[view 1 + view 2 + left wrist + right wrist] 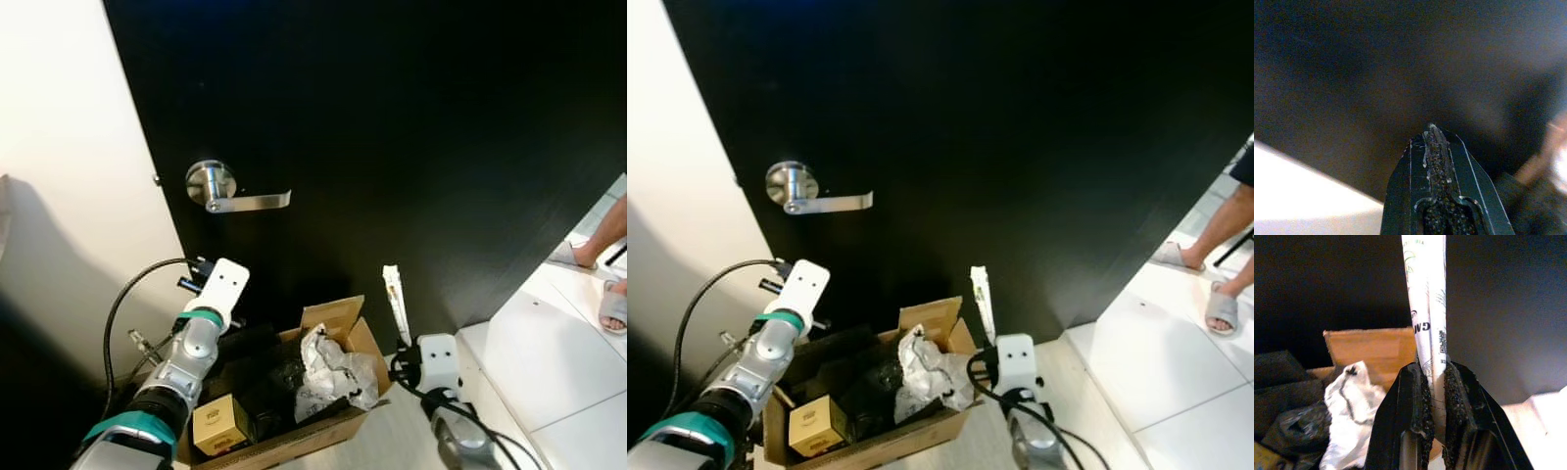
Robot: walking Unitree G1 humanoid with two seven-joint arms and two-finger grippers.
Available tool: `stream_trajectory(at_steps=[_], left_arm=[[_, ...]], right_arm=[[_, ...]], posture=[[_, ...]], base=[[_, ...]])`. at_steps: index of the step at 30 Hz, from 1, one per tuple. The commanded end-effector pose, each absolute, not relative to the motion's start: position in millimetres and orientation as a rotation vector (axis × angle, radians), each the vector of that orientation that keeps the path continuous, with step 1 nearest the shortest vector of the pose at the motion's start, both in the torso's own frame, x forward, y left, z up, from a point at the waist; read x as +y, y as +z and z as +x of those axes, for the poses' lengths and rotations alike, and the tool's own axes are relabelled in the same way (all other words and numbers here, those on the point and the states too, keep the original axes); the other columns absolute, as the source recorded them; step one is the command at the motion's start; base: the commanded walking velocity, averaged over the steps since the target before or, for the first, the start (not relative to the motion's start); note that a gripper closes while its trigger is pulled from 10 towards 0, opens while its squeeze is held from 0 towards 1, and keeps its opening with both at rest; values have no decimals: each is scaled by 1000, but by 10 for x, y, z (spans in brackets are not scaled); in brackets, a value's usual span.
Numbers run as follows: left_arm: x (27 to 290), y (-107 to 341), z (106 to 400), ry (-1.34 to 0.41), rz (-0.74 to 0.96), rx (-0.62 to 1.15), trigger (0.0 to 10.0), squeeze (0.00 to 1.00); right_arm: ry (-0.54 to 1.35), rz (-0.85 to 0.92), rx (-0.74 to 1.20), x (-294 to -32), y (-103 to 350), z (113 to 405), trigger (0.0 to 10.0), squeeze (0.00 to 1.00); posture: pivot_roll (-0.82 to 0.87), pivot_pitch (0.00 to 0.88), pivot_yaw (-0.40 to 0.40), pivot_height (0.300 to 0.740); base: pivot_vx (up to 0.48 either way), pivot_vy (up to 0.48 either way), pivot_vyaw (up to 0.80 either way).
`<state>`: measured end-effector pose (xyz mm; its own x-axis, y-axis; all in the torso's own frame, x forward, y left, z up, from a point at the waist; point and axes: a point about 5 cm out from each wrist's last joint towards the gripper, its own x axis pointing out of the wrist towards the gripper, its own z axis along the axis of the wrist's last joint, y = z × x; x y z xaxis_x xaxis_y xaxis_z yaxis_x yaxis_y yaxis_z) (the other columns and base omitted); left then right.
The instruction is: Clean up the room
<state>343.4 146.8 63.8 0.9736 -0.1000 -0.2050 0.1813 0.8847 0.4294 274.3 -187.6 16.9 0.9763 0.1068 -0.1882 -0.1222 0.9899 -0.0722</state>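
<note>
**Wrapper pinched beside the box**

Your right gripper (1436,377) pinches a long white printed wrapper (396,301), holding it upright just right of the open cardboard box (338,318) at the foot of the black door (392,117). Your left gripper (1436,147) has its fingers pressed together, raised over the box's left side, facing the door. Crumpled white plastic (331,377) lies in the box
</note>
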Motion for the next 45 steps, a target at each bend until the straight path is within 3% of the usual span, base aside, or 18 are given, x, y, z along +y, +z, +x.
stream_trajectory(at_steps=[1, 2, 5, 7, 9, 12, 15, 18, 19, 20, 21, 22, 29, 30, 31, 37, 38, 45], left_arm=[[1442, 475, 3316, -288, 419, 252, 10000, 0], [1442, 475, 3316, -288, 419, 252, 10000, 0], [1466, 380, 3191, -383, 292, 286, 10000, 0], [1571, 382, 3191, -269, 217, 285, 10000, 0], [1601, 374, 3182, -240, 197, 290, 10000, 0], [1623, 373, 3150, -231, 188, 274, 10000, 0], [1639, 361, 3105, -247, 221, 262, 10000, 0], [1672, 374, 3097, -239, 227, 251, 10000, 0], [1686, 380, 3098, -232, 226, 249, 10000, 0], [1686, 380, 3098, -232, 226, 249, 10000, 0], [1710, 392, 3091, -230, 218, 245, 10000, 0], [1714, 393, 3079, -236, 217, 243, 10000, 0], [1712, 371, 3007, -238, 209, 246, 10000, 0], [1698, 362, 2979, -239, 207, 248, 10000, 0], [1685, 359, 2961, -240, 205, 248, 10000, 0], [1621, 361, 2939, -250, 200, 246, 10000, 0], [1608, 366, 2940, -252, 199, 246, 10000, 0], [1595, 372, 2955, -257, 203, 253, 10000, 0]], right_arm=[[117, -68, 197, -1985, 165, 2701, 10000, 0], [117, -68, 197, -1985, 165, 2701, 10000, 0], [-201, -23, 169, -2825, 378, 2687, 10000, 0], [-350, 28, 134, -3195, 562, 2722, 10000, 0], [-342, 16, 121, -3213, 623, 2775, 10000, 0], [-287, 65, 92, -3076, 726, 2968, 10000, 0], [-169, 136, 46, -2776, 894, 3251, 10000, 0], [79, 219, 50, -2263, 962, 3457, 10000, 0], [159, 209, 64, -2097, 944, 3475, 10000, 0], [159, 209, 64, -2097, 944, 3475, 10000, 0], [303, 151, 118, -1811, 822, 3434, 10000, 0], [343, 115, 163, -1734, 732, 3393, 10000, 0], [371, -33, 317, -1730, 392, 3206, 10000, 0], [375, -78, 359, -1765, 317, 3153, 10000, 267], [383, -95, 385, -1788, 278, 3123, 10000, 1000], [331, -108, 331, -1918, 392, 3185, 10000, 1000], [311, -75, 291, -1956, 456, 3216, 10000, 0], [474, 65, 167, -1855, 661, 3268, 10000, 0]], posture=[[-102, 55, 36, 726], [-102, 55, 36, 726], [-93, 60, 33, 726], [-93, 66, 35, 726], [-93, 66, 35, 726], [-109, 82, 52, 726], [-102, 96, 56, 726], [-84, 105, 39, 726], [-84, 105, 39, 726], [-84, 105, 39, 726], [-72, 111, 29, 726], [-64, 112, 22, 726], [-50, 119, 12, 726], [-44, 127, 9, 726], [-41, 132, 11, 726], [-41, 133, 13, 726], [-43, 134, 13, 726], [-65, 128, 24, 726]], base=[[0, 0, 0], [0, 0, 0], [0, 0, 0], [0, 0, 0], [0, 0, 0], [0, 0, 0], [0, 0, 0], [0, 0, 0], [0, 0, 0], [0, 0, 0], [0, 0, 0], [0, 0, 0], [0, 0, 0], [0, 0, 0], [0, 0, 0], [0, 0, 0], [0, 0, 0], [0, 0, 0]])
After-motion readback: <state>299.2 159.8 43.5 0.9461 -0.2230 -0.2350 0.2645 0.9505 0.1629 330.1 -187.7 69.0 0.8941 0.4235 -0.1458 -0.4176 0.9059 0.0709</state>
